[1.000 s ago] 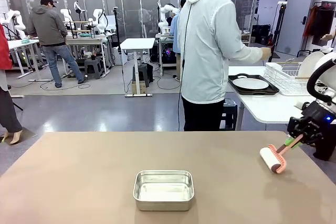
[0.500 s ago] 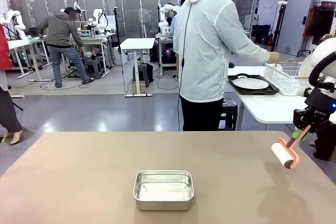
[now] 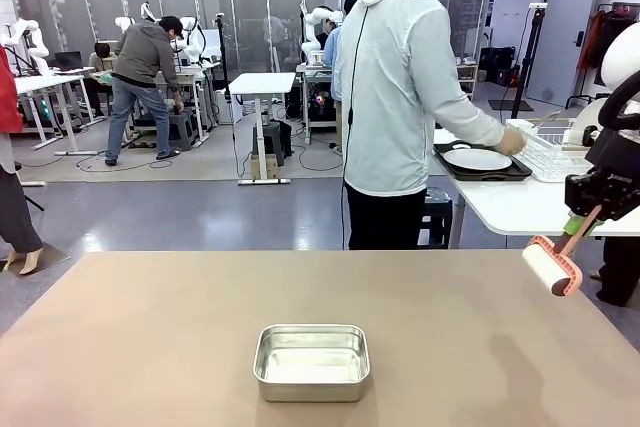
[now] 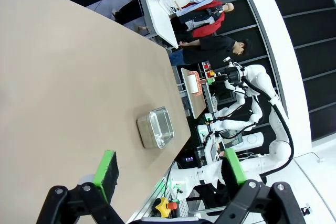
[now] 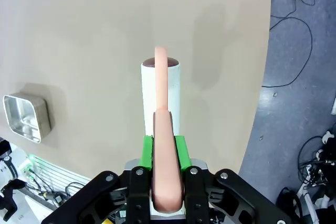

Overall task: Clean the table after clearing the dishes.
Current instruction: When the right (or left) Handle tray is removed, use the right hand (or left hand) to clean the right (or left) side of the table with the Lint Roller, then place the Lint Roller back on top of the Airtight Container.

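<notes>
Above the right edge of the table [image 3: 150, 337], the right gripper [image 3: 583, 224] hangs in the air, its arm entering from the right side of the front view. Its green pads [image 5: 180, 151] are clamped on the salmon-pink handle of a lint roller [image 3: 553, 267], whose white roll points down and to the left, clear of the tabletop. From the right wrist camera the handle runs straight out between the fingers, the roll [image 5: 160, 95] in line with it above the beige surface. A shiny steel pan [image 3: 311, 361] sits near the front middle of the table, well apart from the roller. The left gripper [image 4: 168, 174] is released, its two green-padded fingers [image 4: 106, 170] spread wide with nothing between them, held high above the table with the pan far below. At the far side, a person in a pale jacket reaches a hand [image 3: 511, 141] toward a white plate [image 3: 477, 159] on a dark tray [image 3: 450, 169] on the smaller white table [image 3: 505, 202].
</notes>
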Motion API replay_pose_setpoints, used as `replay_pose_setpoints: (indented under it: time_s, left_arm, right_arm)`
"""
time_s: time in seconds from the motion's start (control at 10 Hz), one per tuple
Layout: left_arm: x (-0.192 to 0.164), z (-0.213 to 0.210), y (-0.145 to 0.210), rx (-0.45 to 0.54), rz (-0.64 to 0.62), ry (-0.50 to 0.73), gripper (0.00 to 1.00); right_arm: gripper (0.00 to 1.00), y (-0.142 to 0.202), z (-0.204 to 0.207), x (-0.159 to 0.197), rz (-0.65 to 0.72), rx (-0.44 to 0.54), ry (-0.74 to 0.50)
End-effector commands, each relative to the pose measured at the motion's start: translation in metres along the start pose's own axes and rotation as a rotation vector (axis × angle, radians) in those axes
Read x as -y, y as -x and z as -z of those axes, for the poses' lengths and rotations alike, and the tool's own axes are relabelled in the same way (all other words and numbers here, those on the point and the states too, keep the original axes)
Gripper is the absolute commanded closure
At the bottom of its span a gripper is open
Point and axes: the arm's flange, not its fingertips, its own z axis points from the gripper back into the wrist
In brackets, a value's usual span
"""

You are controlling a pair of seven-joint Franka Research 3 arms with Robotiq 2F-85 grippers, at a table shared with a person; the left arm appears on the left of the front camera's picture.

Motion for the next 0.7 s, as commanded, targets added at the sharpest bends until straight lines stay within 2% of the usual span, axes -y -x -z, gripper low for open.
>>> replay_pose_setpoints:
  time_s: [0.0, 0.6]
  left_arm:
    - [0.0016, -0.0016, 0.0023, 0.007, -0.002, 0.008, 0.0]
    - [0.0016, -0.0016, 0.0023, 0.007, -0.002, 0.008, 0.0]
  right_arm:
    - [0.8, -0.0014, 0.0032, 0.0047, 0.009, -0.001, 0.001]
    - [0.8, -0.0014, 0.0032, 0.0047, 0.009, -0.001, 0.001]
